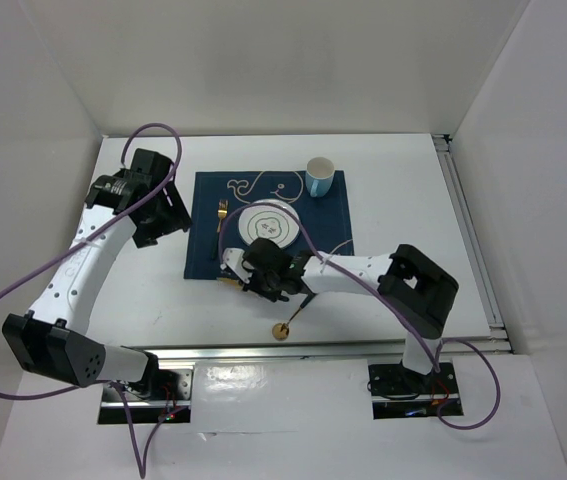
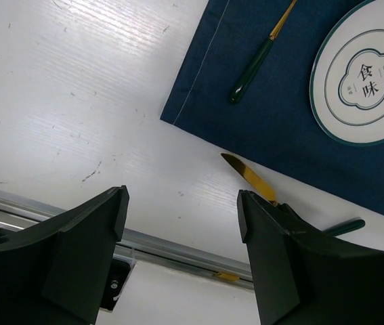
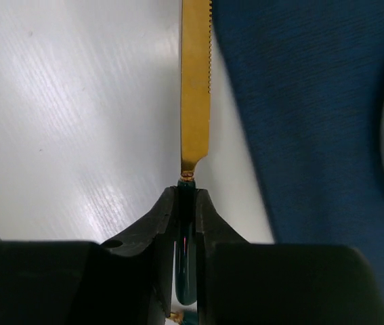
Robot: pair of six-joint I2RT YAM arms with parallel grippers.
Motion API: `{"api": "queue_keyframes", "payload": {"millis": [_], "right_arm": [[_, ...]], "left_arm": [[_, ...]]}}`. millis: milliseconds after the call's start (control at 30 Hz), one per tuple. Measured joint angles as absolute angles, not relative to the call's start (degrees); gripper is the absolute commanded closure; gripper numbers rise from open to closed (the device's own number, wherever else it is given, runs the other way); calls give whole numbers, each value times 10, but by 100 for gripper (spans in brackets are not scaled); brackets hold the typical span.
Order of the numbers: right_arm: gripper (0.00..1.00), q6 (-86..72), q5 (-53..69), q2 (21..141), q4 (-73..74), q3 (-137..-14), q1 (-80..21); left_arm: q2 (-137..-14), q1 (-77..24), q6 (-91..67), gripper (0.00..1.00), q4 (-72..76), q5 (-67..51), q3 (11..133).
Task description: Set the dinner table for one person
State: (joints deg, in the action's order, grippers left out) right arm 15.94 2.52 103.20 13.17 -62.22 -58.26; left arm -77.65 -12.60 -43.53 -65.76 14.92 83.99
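The dinner table (image 1: 413, 200) is a white top carrying a navy whale-print placemat (image 1: 333, 215). On the mat lie a white plate (image 1: 268, 225), a gold fork with a green handle (image 1: 222, 215) and a blue cup (image 1: 320, 177). My right gripper (image 3: 187, 196) is shut on the green handle (image 3: 188, 264) of a gold knife (image 3: 195, 88), just off the mat's front edge. In the top view that gripper (image 1: 263, 280) sits low over the table. My left gripper (image 2: 181, 217) hangs open and holds nothing, left of the mat (image 2: 259, 115), with the knife blade (image 2: 246, 176) beyond its fingers.
A gold spoon (image 1: 283, 330) lies on the table near the front edge, close to the right arm. Aluminium rails run along the front (image 2: 164, 247) and right (image 1: 468, 230) edges. White walls enclose the table on three sides.
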Motion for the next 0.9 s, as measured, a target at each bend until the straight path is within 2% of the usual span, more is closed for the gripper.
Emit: {"api": "queue_keyframes", "payload": {"millis": [233, 433, 667, 900], "right_arm": [[100, 168, -26, 946, 162, -641, -569], [100, 70, -27, 858, 169, -618, -469], [100, -125, -5, 873, 209, -597, -315], [100, -211, 24, 956, 208, -599, -263]], "left_arm": [[-775, -126, -434, 18, -655, 149, 840], [-771, -126, -434, 18, -655, 150, 840], [-771, -126, -432, 18, -655, 150, 840], [-771, -126, -426, 18, -655, 147, 842]]}}
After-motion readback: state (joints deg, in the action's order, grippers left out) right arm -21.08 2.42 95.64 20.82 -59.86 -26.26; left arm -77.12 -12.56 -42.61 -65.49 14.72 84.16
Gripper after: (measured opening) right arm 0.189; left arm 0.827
